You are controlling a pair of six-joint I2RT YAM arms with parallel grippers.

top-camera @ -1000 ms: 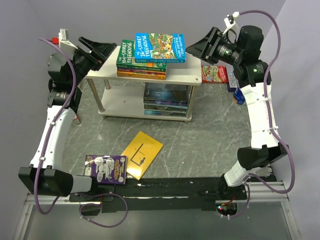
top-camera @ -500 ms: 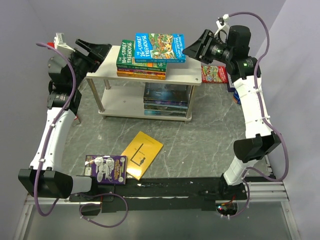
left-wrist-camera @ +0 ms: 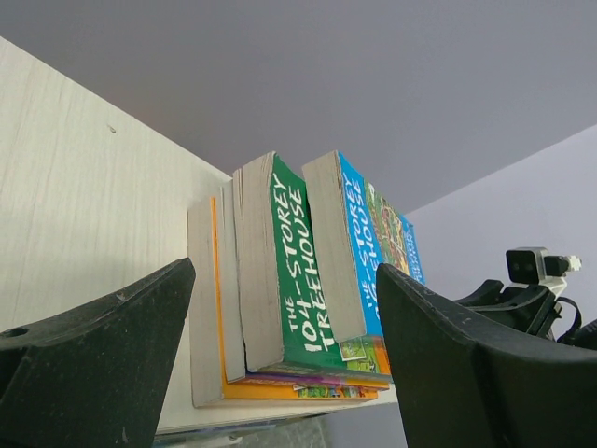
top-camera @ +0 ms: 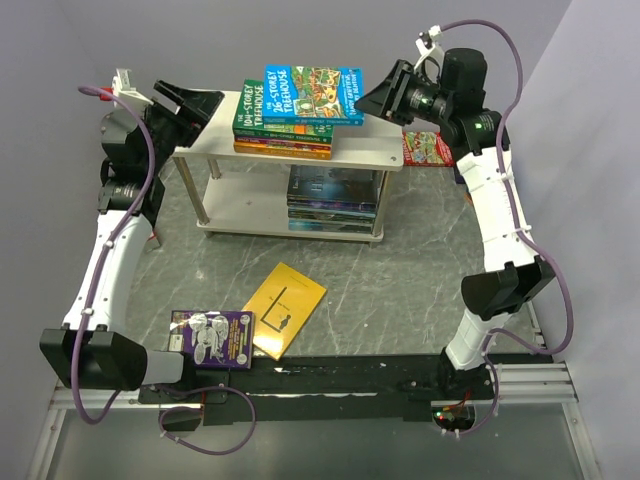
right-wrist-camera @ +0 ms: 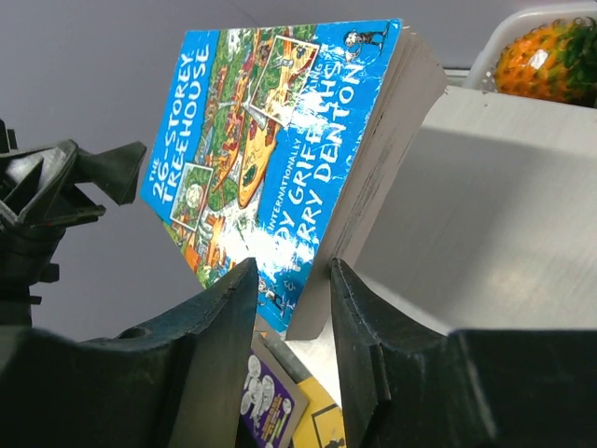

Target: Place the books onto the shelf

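A blue "26-Storey Treehouse" book (top-camera: pixel 312 93) lies on top of a stack with a green "104-Storey Treehouse" book (top-camera: pixel 255 108) on the shelf's pale top board (top-camera: pixel 370 150). My right gripper (top-camera: pixel 372 100) straddles the blue book's right corner. In the right wrist view its fingers (right-wrist-camera: pixel 224 317) press the cover and page edge of the blue book (right-wrist-camera: pixel 270 149). My left gripper (top-camera: pixel 195 100) hovers open at the shelf's left end, facing the stack's page edges. A yellow book (top-camera: pixel 285 308) and a purple book (top-camera: pixel 212 338) lie on the table.
Dark books (top-camera: pixel 333 198) are stacked on the shelf's white lower board. A red-green book (top-camera: pixel 428 148) lies beside the shelf's right end. An orange object in a white basket (right-wrist-camera: pixel 546 56) shows beyond the shelf in the right wrist view.
My right gripper has moved left to the blue book's corner and narrowed its jaws onto it. The blue book has shifted slightly left. The left arm has barely moved.
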